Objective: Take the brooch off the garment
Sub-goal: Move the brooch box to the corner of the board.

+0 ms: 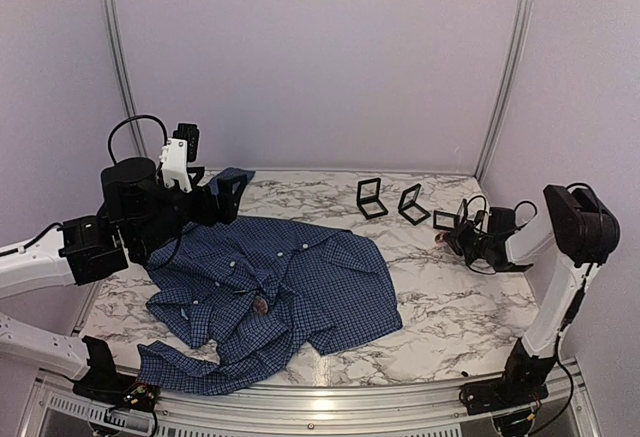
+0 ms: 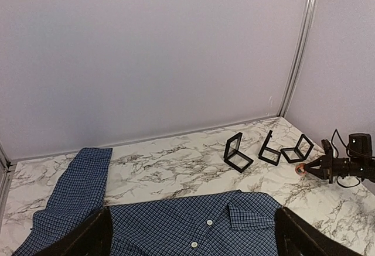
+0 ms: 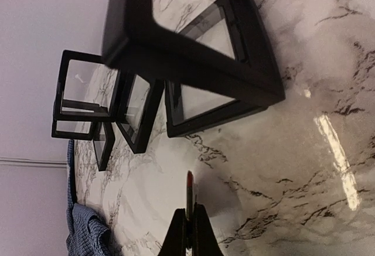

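The garment [image 1: 300, 287], a dark blue checked shirt, lies spread on the marble table; its collar and pale buttons fill the bottom of the left wrist view [image 2: 176, 227]. One reddish-brown brooch [image 1: 260, 304] sits on the shirt front. My right gripper [image 1: 447, 240] is shut on another small reddish brooch [image 3: 189, 183], seen edge-on just above the table beside the black boxes; the left wrist view shows that brooch [image 2: 302, 170] at the fingertips. My left gripper [image 1: 225, 197] hangs open above the shirt's far left edge, with nothing between its fingers [image 2: 88, 238].
Three open black frame boxes [image 1: 371, 198] [image 1: 413, 204] [image 1: 446, 220] stand at the back right of the table; the nearest one [image 3: 193, 51] looms close to my right gripper [image 3: 188, 214]. White walls enclose the table on three sides.
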`<action>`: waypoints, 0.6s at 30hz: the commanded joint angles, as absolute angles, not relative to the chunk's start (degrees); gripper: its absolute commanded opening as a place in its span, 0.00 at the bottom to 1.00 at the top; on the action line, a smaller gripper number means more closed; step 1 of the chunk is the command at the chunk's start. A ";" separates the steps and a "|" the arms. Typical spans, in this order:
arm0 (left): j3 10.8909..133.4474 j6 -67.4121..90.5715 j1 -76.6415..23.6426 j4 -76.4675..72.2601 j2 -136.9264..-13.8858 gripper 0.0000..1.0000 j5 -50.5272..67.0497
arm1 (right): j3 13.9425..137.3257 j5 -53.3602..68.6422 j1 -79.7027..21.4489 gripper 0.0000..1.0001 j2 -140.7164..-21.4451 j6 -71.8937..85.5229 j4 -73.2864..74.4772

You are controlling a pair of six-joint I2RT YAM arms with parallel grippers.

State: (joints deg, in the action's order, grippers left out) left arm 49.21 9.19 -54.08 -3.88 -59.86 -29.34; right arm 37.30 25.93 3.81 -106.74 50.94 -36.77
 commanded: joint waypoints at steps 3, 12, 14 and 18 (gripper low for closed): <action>49.65 9.26 -53.57 -2.34 -59.58 0.99 -28.41 | 40.26 27.98 7.72 0.00 -109.97 52.36 -40.21; 50.36 9.77 -53.38 -1.85 -60.44 0.99 -28.15 | 43.62 29.51 12.08 0.00 -112.62 49.97 -38.09; 50.43 10.01 -53.37 -1.85 -60.71 0.99 -28.13 | 45.46 29.80 12.79 0.00 -113.37 49.61 -37.32; 50.68 10.02 -53.37 -1.76 -61.20 0.99 -27.98 | 49.20 30.19 14.23 0.00 -114.80 48.01 -34.70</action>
State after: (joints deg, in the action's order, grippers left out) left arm 49.23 9.72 -53.67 -3.38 -60.49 -28.64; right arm 44.99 29.15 12.69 -113.14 50.35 -37.43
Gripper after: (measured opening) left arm 0.989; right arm 0.011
